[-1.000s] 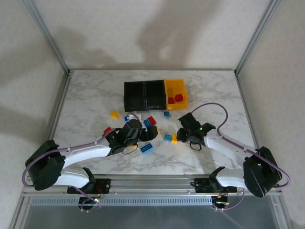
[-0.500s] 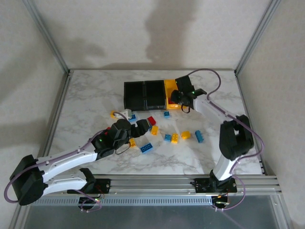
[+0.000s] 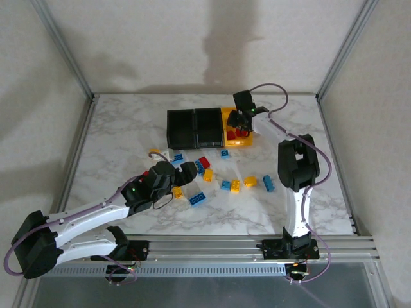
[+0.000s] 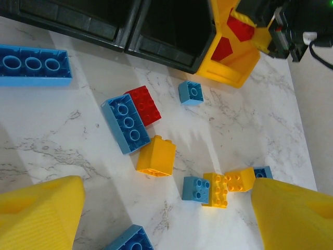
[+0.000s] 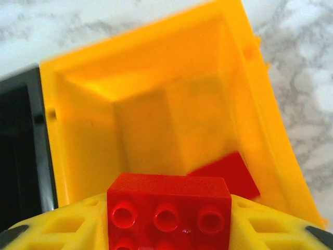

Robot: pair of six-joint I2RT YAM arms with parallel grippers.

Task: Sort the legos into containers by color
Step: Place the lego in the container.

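Right hand (image 3: 239, 120) grips red brick (image 5: 169, 213), long axis running finger to finger. Yellow-orange bin (image 5: 156, 67) straight below hand, other red brick (image 5: 229, 174) on its floor (drop path looks clear). Left hand (image 3: 185, 174) open, empty, over loose bricks on counter (image 4: 62, 130); yellow brick (image 4: 156, 156) just ahead of it.

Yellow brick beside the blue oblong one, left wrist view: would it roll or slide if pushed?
Likely slides, not rolls: the yellow brick has flat faces on a smooth marble table. Probably stiff and light, looking like small moulded plastic. Pushed toward the blue oblong brick close by, it may shove that too.
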